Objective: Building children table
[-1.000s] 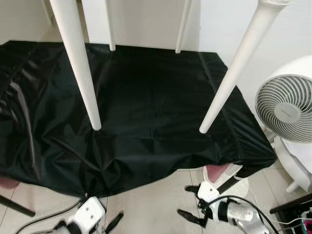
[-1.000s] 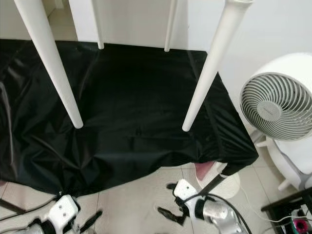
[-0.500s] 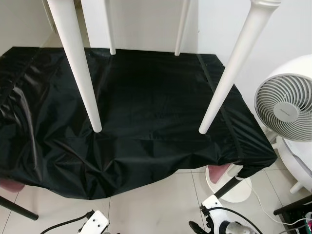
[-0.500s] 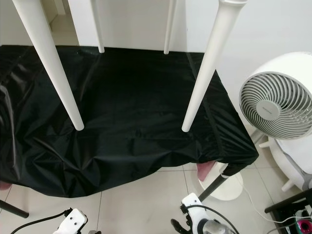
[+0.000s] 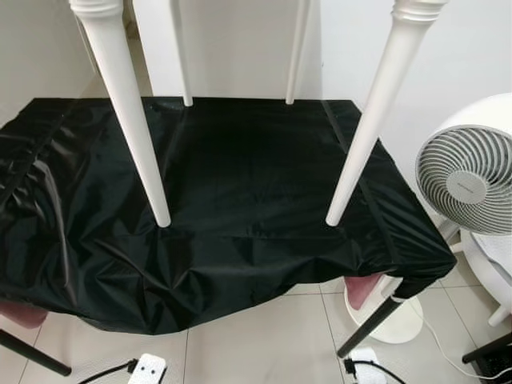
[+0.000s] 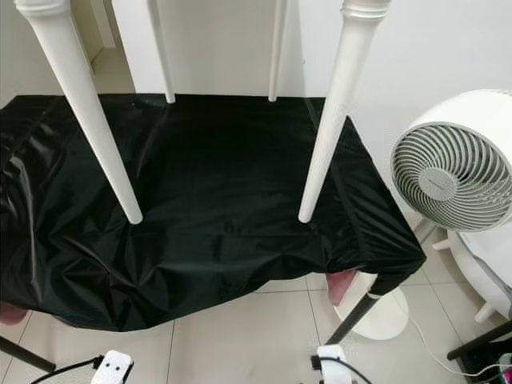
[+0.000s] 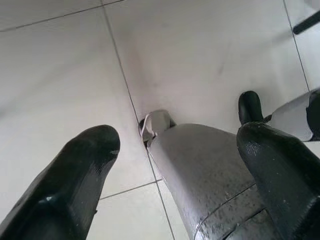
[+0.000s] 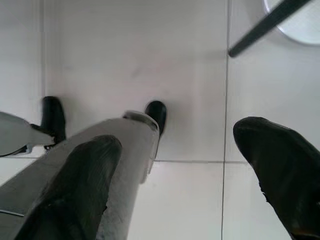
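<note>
Both pincers hang low over the pale tiled floor [image 7: 60, 65], apart from the furniture ahead of them. The left pincer [image 7: 175, 170] has its two black fingers spread wide with nothing between them; beyond its fingertips lies the robot's own grey right arm, ending in black fingertips over the tiles. The right pincer [image 8: 200, 175] is likewise spread and empty, its two fingers framing the grey left arm and its two black fingertips; past them runs a thin black rod [image 8: 265, 25] and the edge of a round white base [image 8: 300, 20].

In the head views, two white wrist housings show at the lower edge, one per arm, each with a black cable. Just ahead of the pincers the floor meets the hanging edge of a black sheet [image 5: 240, 208] draped over a low tabletop, crumpled along the near side. A pink shape [image 5: 364, 286] peeks from under the sheet's corner nearest the right pincer, and what it belongs to is hard to tell.

The children's table [image 5: 136, 120] stands on the black sheet, farther ahead: four white tapered legs are in view, two thick near ones [image 6: 328, 120] and two thin far ones [image 5: 182, 56], their feet on the cloth. Its top is above the frame.

Off to the right pincer's side stands one white round fan [image 5: 468, 180], with a black frame corner near it. Farthest is a white wall [image 6: 216, 40].
</note>
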